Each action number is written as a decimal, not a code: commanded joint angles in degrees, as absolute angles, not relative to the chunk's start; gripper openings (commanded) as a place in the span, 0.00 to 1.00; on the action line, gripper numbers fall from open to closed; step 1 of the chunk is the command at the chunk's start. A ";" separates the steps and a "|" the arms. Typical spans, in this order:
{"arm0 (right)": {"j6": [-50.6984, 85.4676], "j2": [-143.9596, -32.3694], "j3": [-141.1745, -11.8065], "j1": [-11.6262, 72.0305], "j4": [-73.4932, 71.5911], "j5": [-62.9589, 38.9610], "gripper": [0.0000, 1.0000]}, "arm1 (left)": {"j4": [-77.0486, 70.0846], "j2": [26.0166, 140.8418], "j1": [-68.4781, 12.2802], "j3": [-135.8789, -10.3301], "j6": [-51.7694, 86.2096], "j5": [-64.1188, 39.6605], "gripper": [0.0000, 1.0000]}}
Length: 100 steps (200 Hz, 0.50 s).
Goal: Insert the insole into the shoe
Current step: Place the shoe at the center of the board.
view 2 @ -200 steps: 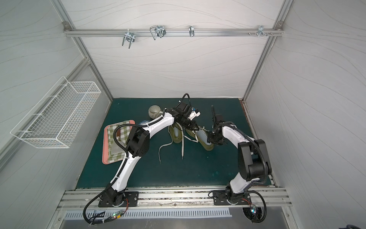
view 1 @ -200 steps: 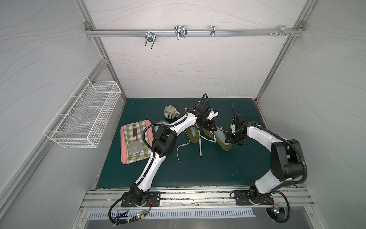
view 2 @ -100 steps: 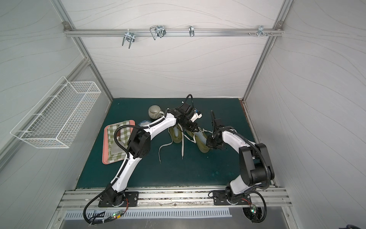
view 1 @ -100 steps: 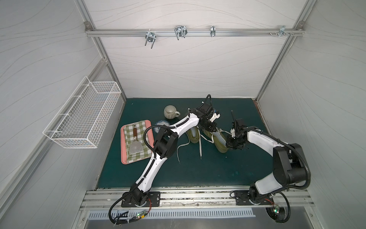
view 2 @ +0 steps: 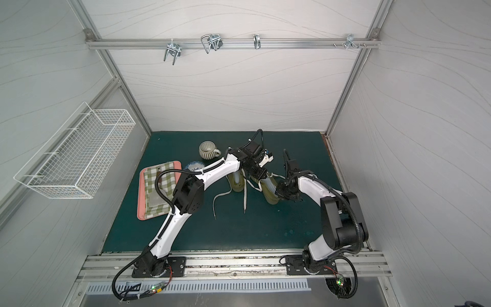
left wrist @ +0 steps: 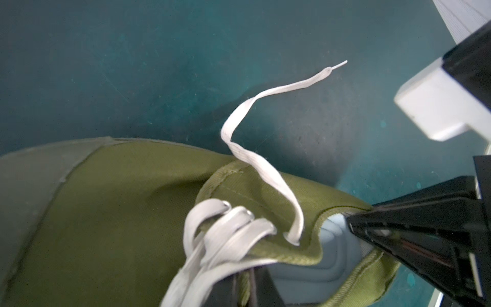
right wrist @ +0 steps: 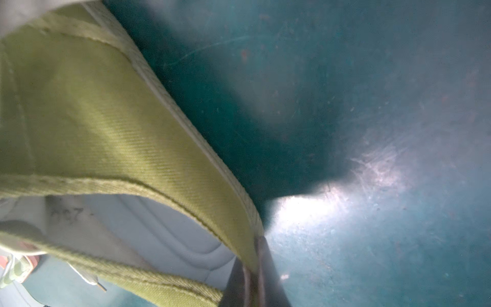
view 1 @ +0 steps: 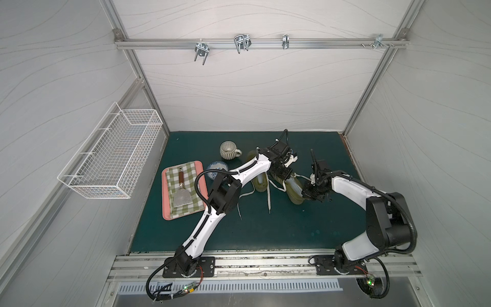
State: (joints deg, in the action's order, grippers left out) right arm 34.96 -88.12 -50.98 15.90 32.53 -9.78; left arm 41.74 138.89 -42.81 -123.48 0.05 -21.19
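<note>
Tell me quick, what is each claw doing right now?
Left gripper: looks closed, tips at the shoe's opening by the insole; grip cannot be told.
Right gripper: closed on the shoe's rim.

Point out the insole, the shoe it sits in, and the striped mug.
insole [left wrist: 337, 255]: left wrist view, grey surface inside the opening.
shoe [left wrist: 119, 212]: left wrist view, olive canvas side.
mug [view 1: 228, 154]: in a top view, ribbed wall.
</note>
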 commanded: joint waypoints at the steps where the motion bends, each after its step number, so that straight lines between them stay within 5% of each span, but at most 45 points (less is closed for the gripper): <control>1: 37.40 -89.61 -50.06 17.45 24.79 -12.67 0.00 | 42.24 136.91 -44.30 -122.35 0.49 -25.53 0.15; 38: 37.90 -89.95 -50.19 17.82 24.70 -11.79 0.00 | 40.75 134.63 -44.32 -119.64 2.24 -28.97 0.24; 100: 38.53 -90.52 -50.79 18.51 24.83 -10.91 0.00 | 39.43 132.10 -44.19 -115.32 2.94 -29.60 0.26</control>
